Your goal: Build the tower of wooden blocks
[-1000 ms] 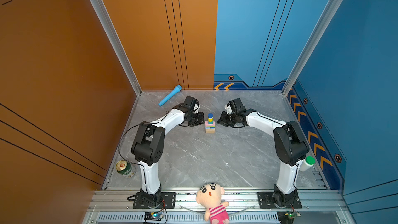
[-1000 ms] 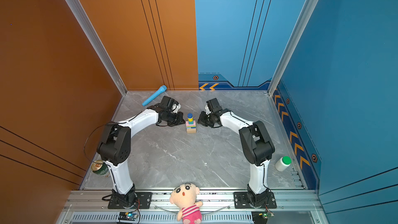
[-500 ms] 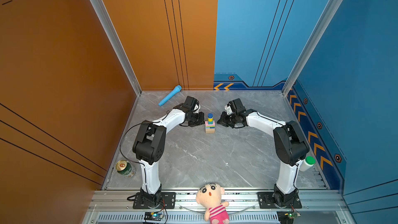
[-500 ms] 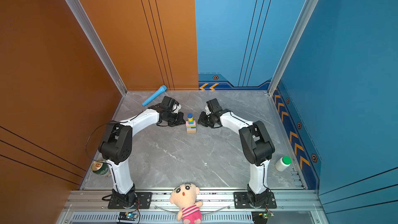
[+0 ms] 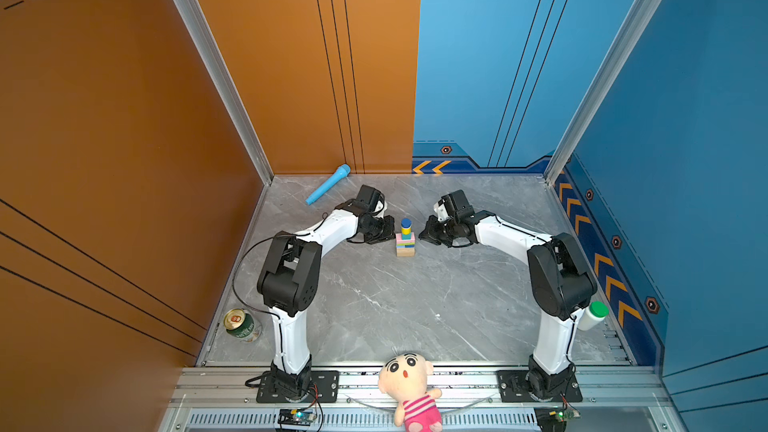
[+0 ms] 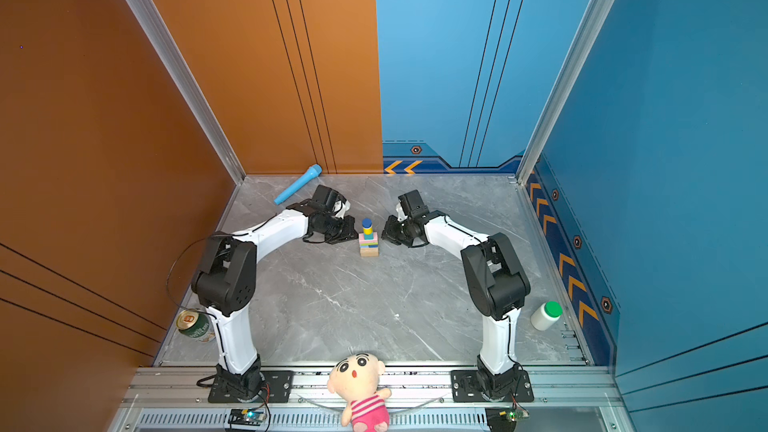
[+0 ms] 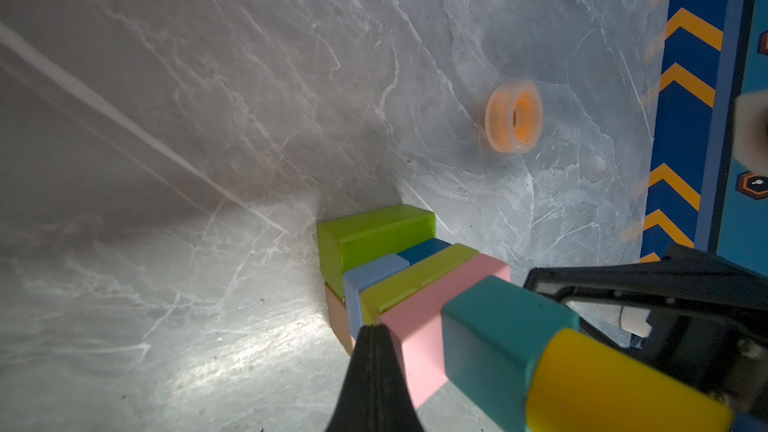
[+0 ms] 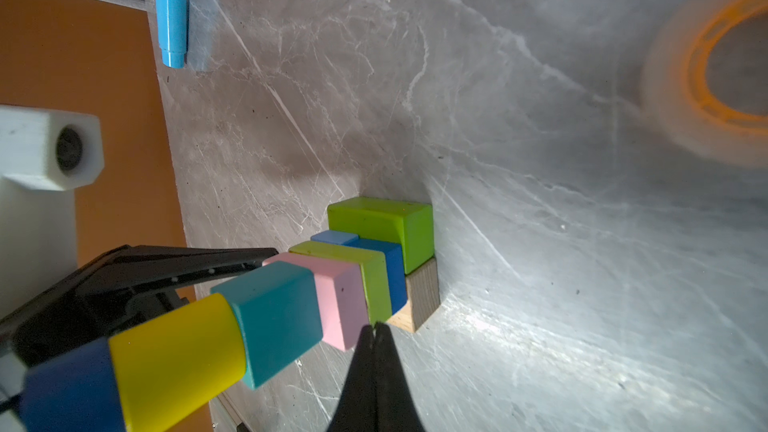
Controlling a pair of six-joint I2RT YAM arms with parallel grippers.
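The wood block tower (image 5: 405, 238) (image 6: 368, 238) stands upright on the grey floor between my two grippers. From the floor up it has a tan brick (image 8: 422, 297), lime green, blue cubes, lime green, a pink brick (image 7: 415, 326), a teal cube (image 7: 498, 334), a yellow cylinder (image 7: 602, 384) and a dark blue cylinder (image 8: 66, 392). My left gripper (image 5: 388, 230) (image 7: 372, 328) is shut and empty, its tip close beside the tower's lower layers. On the opposite side my right gripper (image 5: 424, 234) (image 8: 375, 326) is shut and empty too, equally near.
An orange tape ring (image 7: 513, 117) (image 8: 715, 72) lies on the floor beyond the tower. A light-blue toy microphone (image 5: 328, 184) rests by the back wall. A can (image 5: 241, 324), a white bottle (image 5: 593, 315) and a plush doll (image 5: 409, 384) sit near the front.
The left arm's elbow has shifted very slightly to the right. Both grippers and the tower stand where they were.
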